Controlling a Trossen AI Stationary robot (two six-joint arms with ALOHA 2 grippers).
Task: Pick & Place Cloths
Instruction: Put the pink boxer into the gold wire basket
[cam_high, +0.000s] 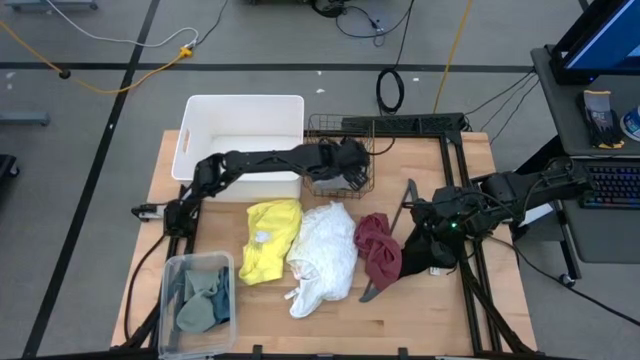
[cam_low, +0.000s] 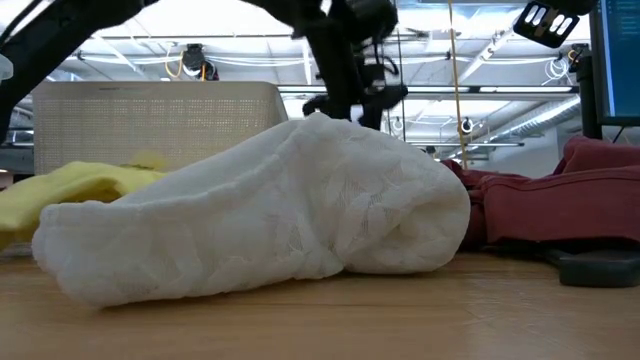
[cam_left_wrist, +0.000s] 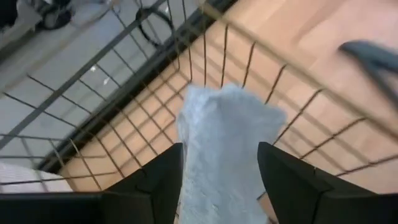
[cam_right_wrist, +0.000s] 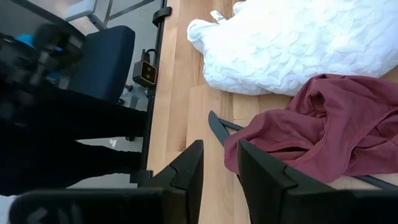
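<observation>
Wood surface (cam_high: 400, 320) carries white cloth (cam_high: 325, 255), yellow cloth (cam_high: 270, 238), maroon cloth (cam_high: 377, 250) in a row. Left end effector (cam_left_wrist: 219, 180) clamps a grey cloth (cam_left_wrist: 221, 143) over the wire basket (cam_high: 338, 165). Right end effector (cam_right_wrist: 219, 168) hovers beside maroon, fingers narrowly apart, empty.

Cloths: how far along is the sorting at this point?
Nothing clearly lies in the wire basket yet. In hand: the left gripper holds a grey cloth over that basket. Left on the table: the yellow cloth, white cloth and maroon cloth. More cloths sit in the clear bin. The right gripper waits, empty, by the maroon cloth.
</observation>
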